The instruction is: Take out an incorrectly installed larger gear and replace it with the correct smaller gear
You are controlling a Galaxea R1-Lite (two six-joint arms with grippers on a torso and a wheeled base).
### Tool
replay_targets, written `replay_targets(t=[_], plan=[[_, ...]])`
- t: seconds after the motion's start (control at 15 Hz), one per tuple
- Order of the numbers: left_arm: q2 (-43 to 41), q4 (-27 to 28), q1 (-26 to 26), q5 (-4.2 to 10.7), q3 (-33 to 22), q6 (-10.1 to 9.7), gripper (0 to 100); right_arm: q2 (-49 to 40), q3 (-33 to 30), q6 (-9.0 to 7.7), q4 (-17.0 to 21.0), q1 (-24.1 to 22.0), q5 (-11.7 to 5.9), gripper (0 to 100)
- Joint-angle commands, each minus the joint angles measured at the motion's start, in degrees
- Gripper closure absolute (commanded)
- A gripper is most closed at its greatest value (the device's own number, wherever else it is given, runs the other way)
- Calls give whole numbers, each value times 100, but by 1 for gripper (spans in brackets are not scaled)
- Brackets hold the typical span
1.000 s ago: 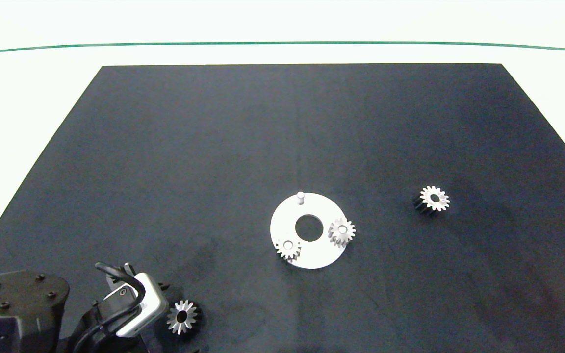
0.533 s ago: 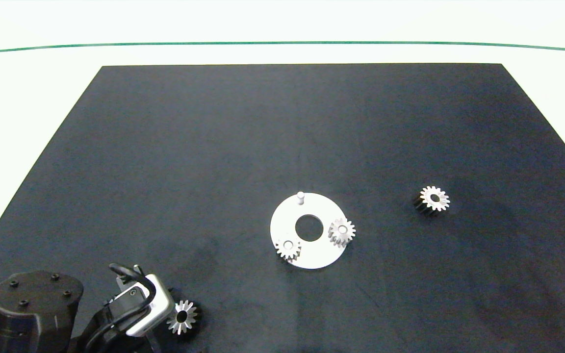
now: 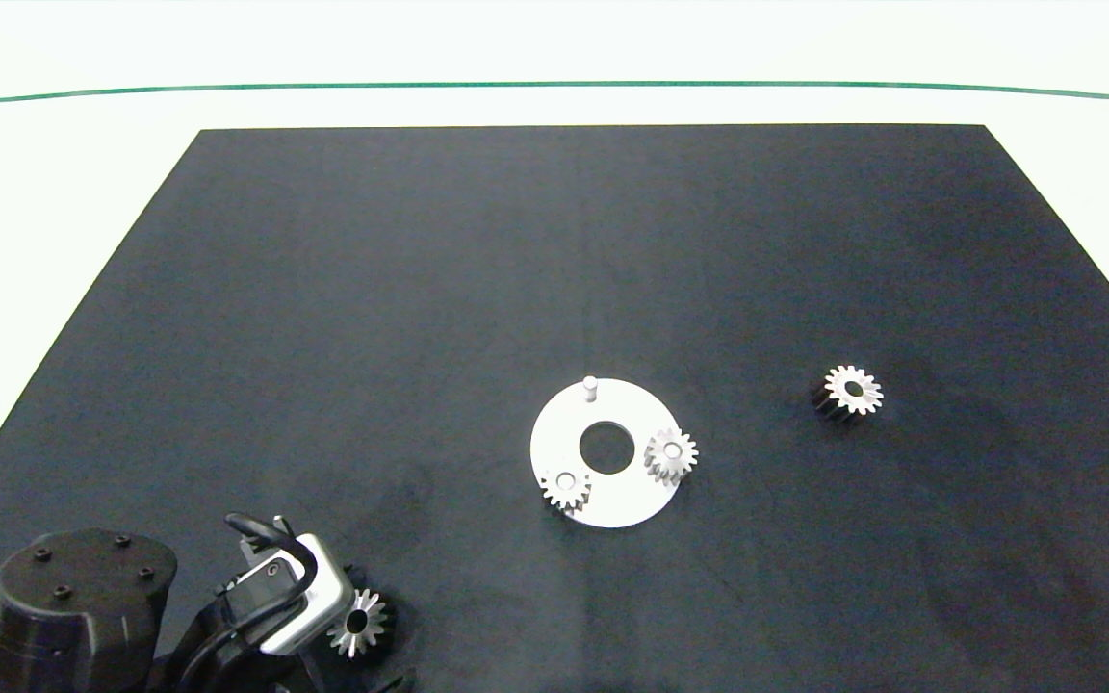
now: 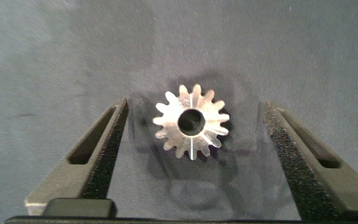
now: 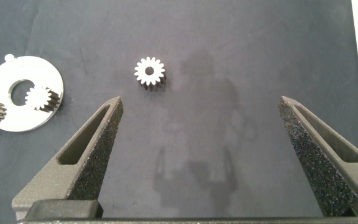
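The smaller gear (image 3: 357,624) (image 4: 191,122), silver with a round bore, lies flat on the black mat near its front left corner. My left gripper (image 4: 195,104) is open and straddles it, one finger on each side with a gap to the teeth. The larger gear (image 3: 851,390) (image 5: 150,71) lies loose on the mat to the right of the round white plate (image 3: 564,433) (image 5: 5,81). That plate carries two small gears (image 3: 671,454) (image 3: 565,488) and one bare peg (image 3: 590,386). My right gripper (image 5: 201,99) hangs open above the mat, outside the head view, holding nothing.
The left arm (image 3: 83,606) fills the mat's front left corner. The black mat (image 3: 420,289) is ringed by white table, with a green line (image 3: 554,85) along the far side.
The left arm has crept right and slightly down over the smaller gear, covering more of it. The gears and the plate have not moved.
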Motion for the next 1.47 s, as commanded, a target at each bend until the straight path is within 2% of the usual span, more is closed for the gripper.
replay_targets(t=[0.07,1.47], plan=[[74,-31,0,5,27,14,19,9,7,8,7,6,-9,0],[83,-31,-27,5,80,-4,61,-26,34,17,7,6,-9,0]])
